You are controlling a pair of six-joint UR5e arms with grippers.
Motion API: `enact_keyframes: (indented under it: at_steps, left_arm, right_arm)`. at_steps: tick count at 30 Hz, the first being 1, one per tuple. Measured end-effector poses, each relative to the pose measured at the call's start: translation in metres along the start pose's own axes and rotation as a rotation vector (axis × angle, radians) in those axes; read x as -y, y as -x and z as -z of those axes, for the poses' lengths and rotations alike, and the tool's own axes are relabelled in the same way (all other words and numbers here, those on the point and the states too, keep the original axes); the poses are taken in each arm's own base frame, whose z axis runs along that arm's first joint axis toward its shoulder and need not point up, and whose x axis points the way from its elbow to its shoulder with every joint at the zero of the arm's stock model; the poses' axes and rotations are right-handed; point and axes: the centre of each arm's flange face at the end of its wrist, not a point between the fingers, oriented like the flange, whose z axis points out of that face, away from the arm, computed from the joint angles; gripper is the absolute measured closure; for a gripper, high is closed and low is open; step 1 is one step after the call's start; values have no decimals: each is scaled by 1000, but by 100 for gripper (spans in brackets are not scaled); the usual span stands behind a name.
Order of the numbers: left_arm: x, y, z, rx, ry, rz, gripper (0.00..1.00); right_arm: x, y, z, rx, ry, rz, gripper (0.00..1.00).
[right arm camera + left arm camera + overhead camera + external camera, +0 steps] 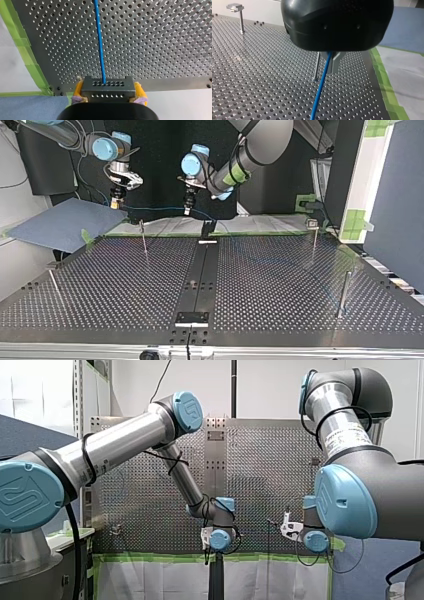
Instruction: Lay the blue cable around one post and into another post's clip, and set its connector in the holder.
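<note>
Slack is what needs managing. The cable (150, 209) hangs in the air between both grippers, over the far edge of the table (280, 285) in the top view, and it is laid round no post yet. I judge the step in hand is carrying it to the post (144, 239) just near of that span, at the view's left.

My right gripper (107, 91) has its yellow pads (140, 91) closed on the grey connector (107, 86), and the cable leaves the connector's face straight ahead. My left gripper (331, 62) has its metal fingers (336, 62) closed on the cable further along.

The line is best held lightly taut and brought low enough to meet the post's shaft, not its tip. A hard pull risks dragging the connector askew in the pads.

The cable is thin, smooth and bright blue. It runs nearly straight, so it looks fairly stiff.
</note>
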Motion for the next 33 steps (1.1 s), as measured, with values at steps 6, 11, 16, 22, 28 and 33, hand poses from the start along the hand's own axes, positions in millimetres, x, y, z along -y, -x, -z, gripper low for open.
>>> enact_keyframes:
  at_steps: [6,11,16,22,28,33]
  left_arm:
    - [0,0,0,-1,-1,0,100]
    - [0,-1,1,-3,-2,0,100]
    - [1,0,0,-2,-4,4,91]
    - [3,-1,1,-12,-30,5,56]
    - [3,-1,1,-14,-36,5,46]
    - [3,-1,1,-15,-38,4,46]
  right_arm:
    - [0,0,0,1,0,0,100]
    - [-1,0,0,2,1,-2,100]
    - [-1,0,0,3,2,-2,100]
    - [-4,-1,-1,-1,8,-6,100]
    - [-8,-1,-2,-4,15,-7,100]
    - [-9,-2,-3,-5,16,-7,100]
